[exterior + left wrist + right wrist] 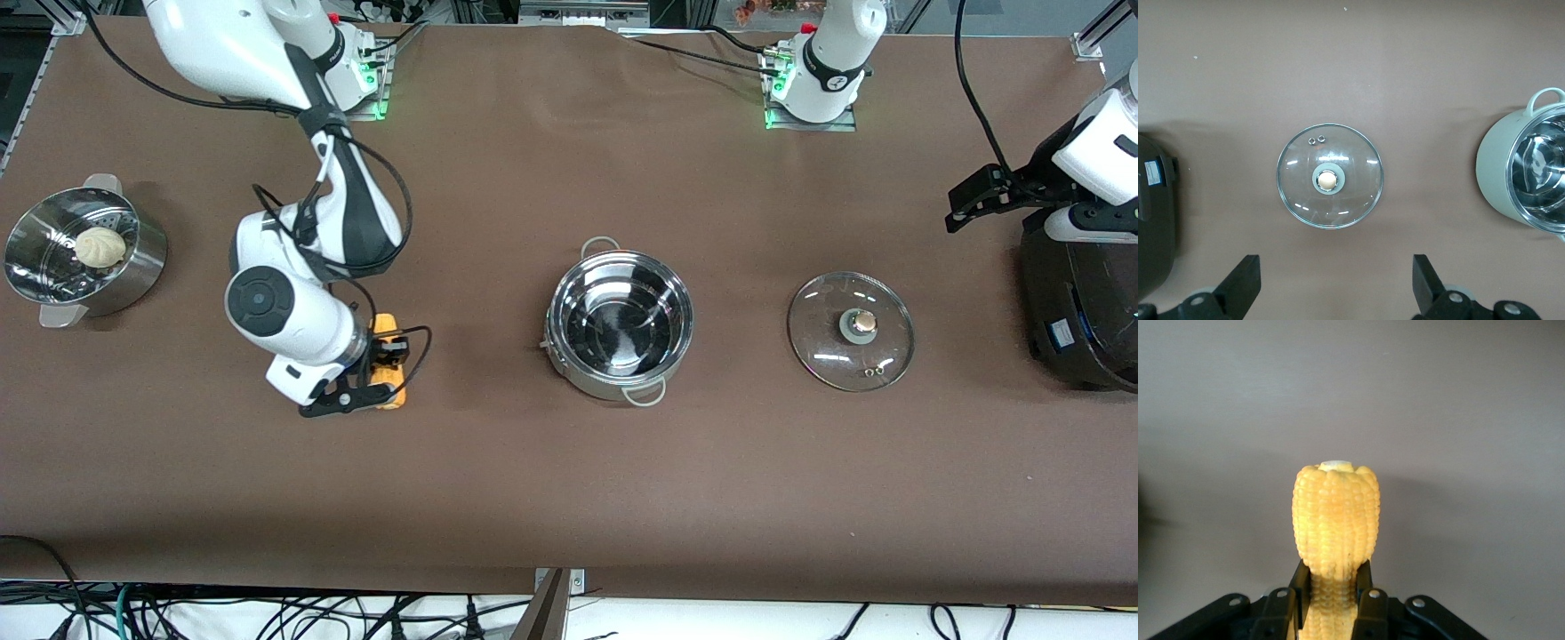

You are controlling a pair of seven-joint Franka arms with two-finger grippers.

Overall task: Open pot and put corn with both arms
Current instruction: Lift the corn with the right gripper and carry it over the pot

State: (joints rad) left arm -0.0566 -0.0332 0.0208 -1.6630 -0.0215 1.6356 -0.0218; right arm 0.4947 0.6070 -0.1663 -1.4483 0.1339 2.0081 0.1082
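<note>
The pot (620, 324) stands open and empty mid-table; it also shows in the left wrist view (1531, 177). Its glass lid (851, 331) lies flat on the table beside it, toward the left arm's end, knob up, and shows in the left wrist view (1330, 177). My right gripper (387, 360) is shut on the yellow corn (385, 323) low over the table, toward the right arm's end from the pot. In the right wrist view the fingers (1365, 583) pinch the corn (1336, 513) around its middle. My left gripper (976, 197) is open and empty, high up beside the lid (1336, 270).
A steel steamer pot (133, 267) with a white bun (100, 246) stands at the right arm's end of the table. A black cooker (1080, 302) stands at the left arm's end, under the left arm, and shows in the left wrist view (1155, 220).
</note>
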